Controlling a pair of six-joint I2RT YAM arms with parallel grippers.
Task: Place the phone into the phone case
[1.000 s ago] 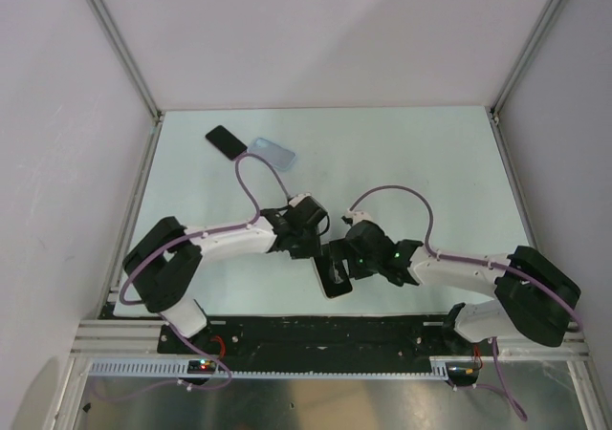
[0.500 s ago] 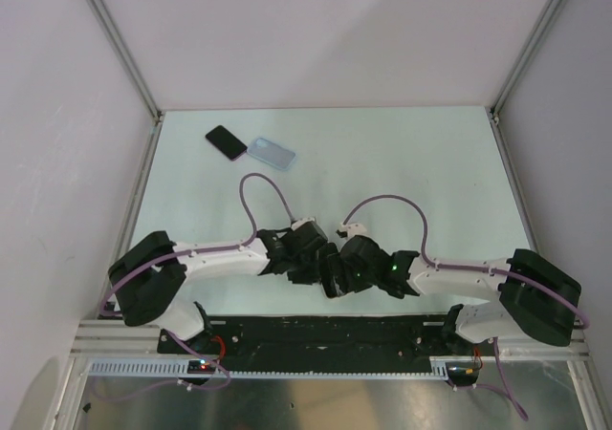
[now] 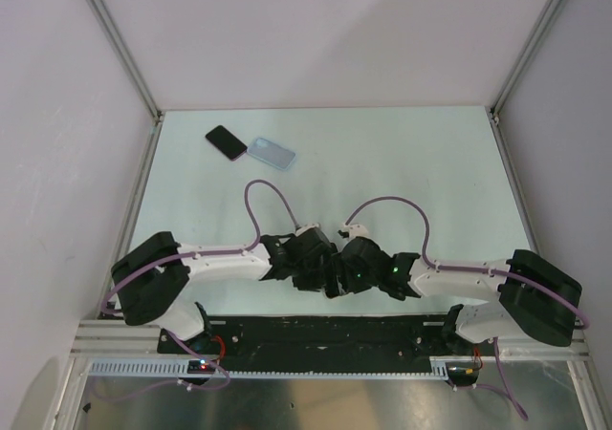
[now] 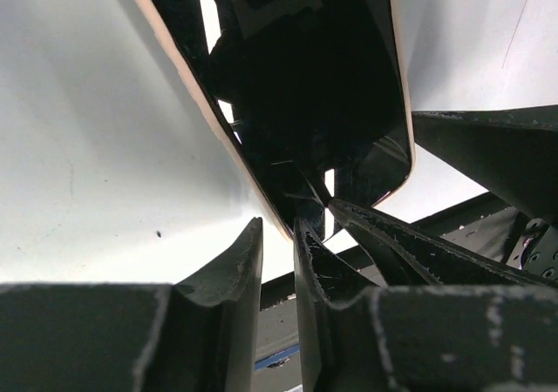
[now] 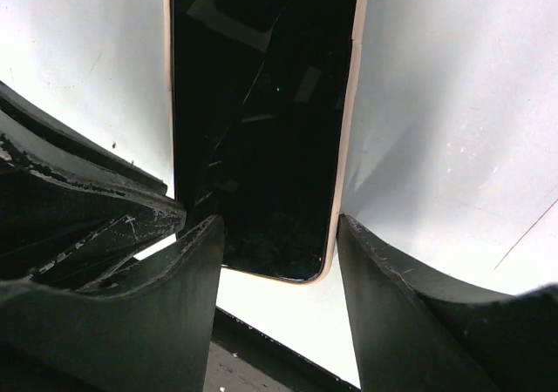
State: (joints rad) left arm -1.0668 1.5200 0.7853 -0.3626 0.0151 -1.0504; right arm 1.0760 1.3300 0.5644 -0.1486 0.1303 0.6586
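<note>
The phone (image 5: 261,104) has a black screen and a pale gold rim. It sits at the near table edge between both grippers, almost hidden under them in the top view. My right gripper (image 5: 279,226) is shut across its width near its lower end. My left gripper (image 4: 279,228) is nearly closed, with its fingertips pinching the phone's (image 4: 323,78) lower corner edge-on. In the top view the left gripper (image 3: 321,279) and the right gripper (image 3: 338,279) meet tip to tip. The light blue phone case (image 3: 272,152) lies flat at the far left, away from both arms.
A flat black slab (image 3: 226,142) lies just left of the case, touching its corner. The black base rail (image 3: 316,334) runs on the near side of the grippers. Grey walls and metal posts (image 3: 120,43) border the white table.
The left arm has swung down and right until its gripper met the right gripper at the phone. The right gripper has drawn the phone slightly nearer. The case and the slab have not moved.
</note>
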